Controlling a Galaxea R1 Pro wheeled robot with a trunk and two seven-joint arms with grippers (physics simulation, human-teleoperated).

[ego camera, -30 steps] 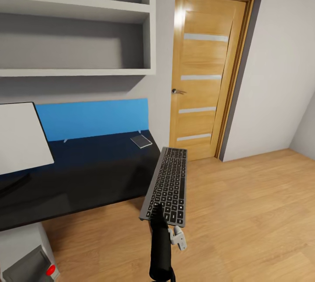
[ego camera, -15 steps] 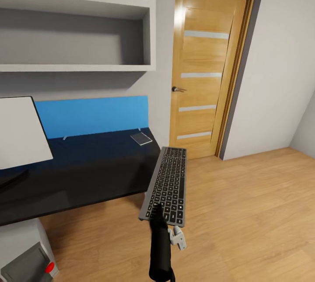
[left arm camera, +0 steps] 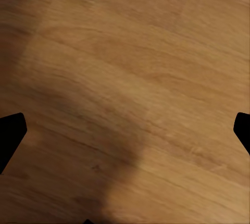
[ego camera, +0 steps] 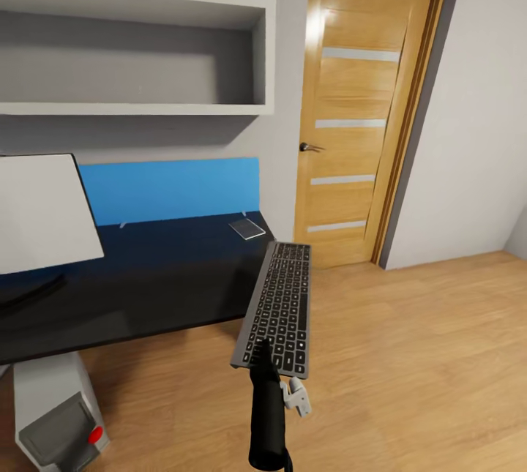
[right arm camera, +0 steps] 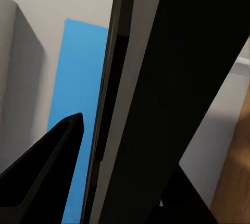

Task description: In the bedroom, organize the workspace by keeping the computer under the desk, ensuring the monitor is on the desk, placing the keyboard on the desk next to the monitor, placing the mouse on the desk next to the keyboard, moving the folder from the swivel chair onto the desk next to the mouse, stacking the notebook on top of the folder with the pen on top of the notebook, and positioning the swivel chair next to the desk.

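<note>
In the head view, my right gripper (ego camera: 261, 352) is shut on the near end of a grey keyboard (ego camera: 279, 305) with black keys. The keyboard hangs over the wooden floor, just off the right end of the dark blue desk (ego camera: 146, 278). A white monitor (ego camera: 42, 212) stands on the desk at the left, its screen toward me. The grey computer tower (ego camera: 60, 413) sits on the floor under the desk. The right wrist view shows the keyboard's edge (right arm camera: 122, 104) close up between dark fingers (right arm camera: 47, 166). My left gripper (left arm camera: 125, 135) is open over bare floor.
A blue screen panel (ego camera: 170, 188) runs along the desk's back edge, with a small flat grey item (ego camera: 247, 228) in front of it. Grey wall shelves (ego camera: 132, 110) hang above. A wooden door (ego camera: 359, 121) stands shut to the right. Open wooden floor (ego camera: 410, 355) lies on the right.
The whole view has shifted to the right as the camera moved, so more of the computer tower shows. The keyboard stays held in my right gripper in the same pose.
</note>
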